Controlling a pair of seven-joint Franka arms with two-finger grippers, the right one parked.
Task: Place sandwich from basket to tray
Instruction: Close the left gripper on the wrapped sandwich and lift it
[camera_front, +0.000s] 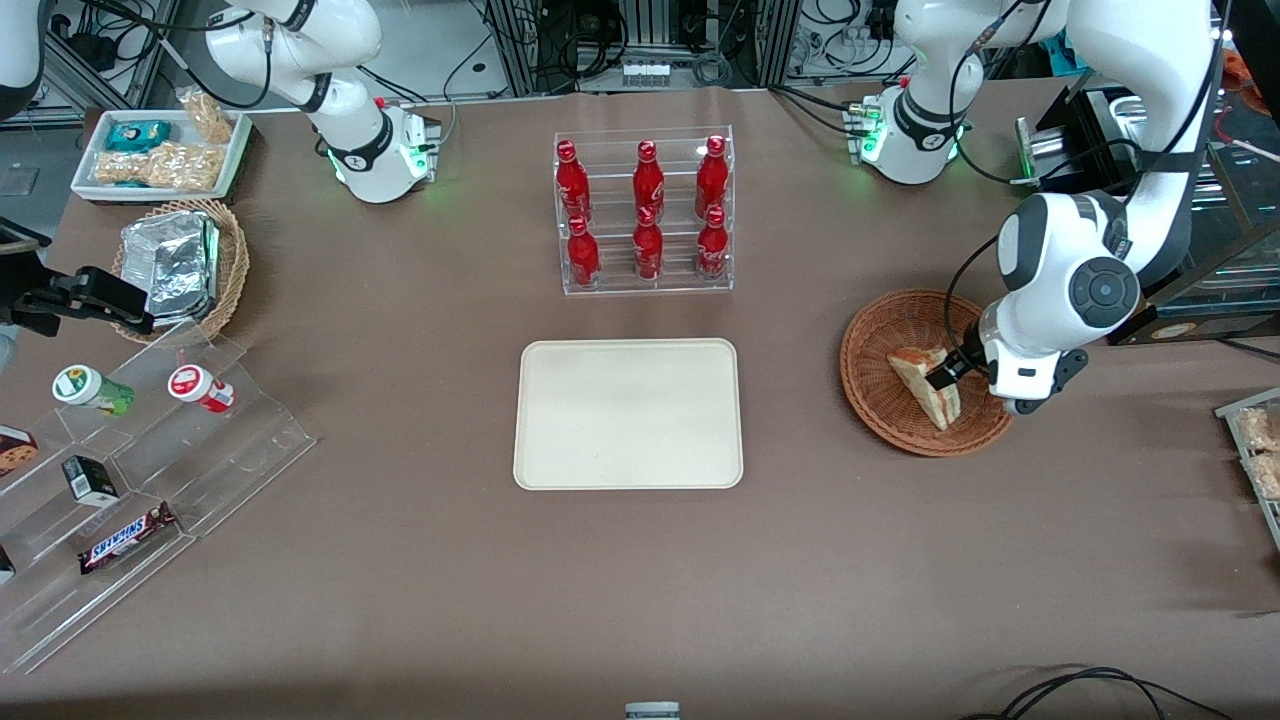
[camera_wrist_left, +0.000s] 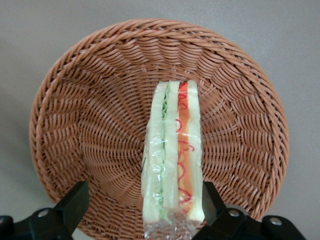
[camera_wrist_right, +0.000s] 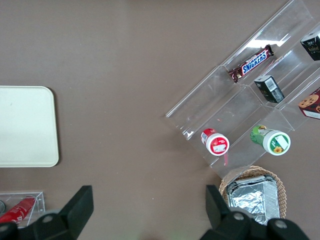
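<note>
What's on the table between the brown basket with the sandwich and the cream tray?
Nothing: in the front view only bare table lies between the basket and the tray. The claw is at the sandwich.

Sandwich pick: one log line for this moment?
stage: pre-grasp | gripper: open, above sandwich | sandwich: on edge in basket | tray: nothing on it

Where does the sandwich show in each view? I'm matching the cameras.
Front view: the sandwich lies in the reddish-brown wicker basket, at the gripper, toward the working arm's end of the table.
Left wrist view: sandwich on edge below the open fingers.
Right wrist view: not in it.
Shared landmark: the basket.
</note>
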